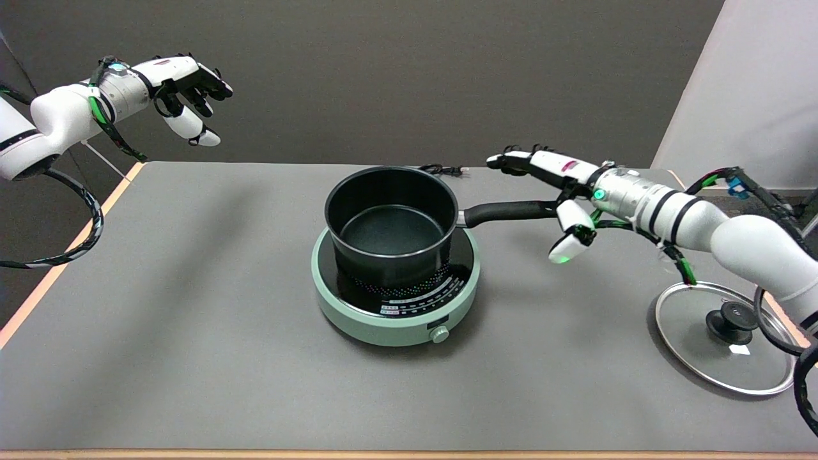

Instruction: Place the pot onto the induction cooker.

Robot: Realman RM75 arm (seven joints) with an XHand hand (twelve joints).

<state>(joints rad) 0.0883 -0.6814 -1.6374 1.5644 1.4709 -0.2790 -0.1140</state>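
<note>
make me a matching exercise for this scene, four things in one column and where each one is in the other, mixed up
Things:
1. pot
2. glass lid
3. right hand
4. cooker knob

Places:
A. flat on the table, far right
B. on the cooker's near side
C. at the end of the pot handle
D. on the induction cooker

Pairs: 1-D, 2-A, 3-C, 4-B

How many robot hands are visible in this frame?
2: the right robot hand by the pot handle's end; the idle left one in the air at upper left.
</note>
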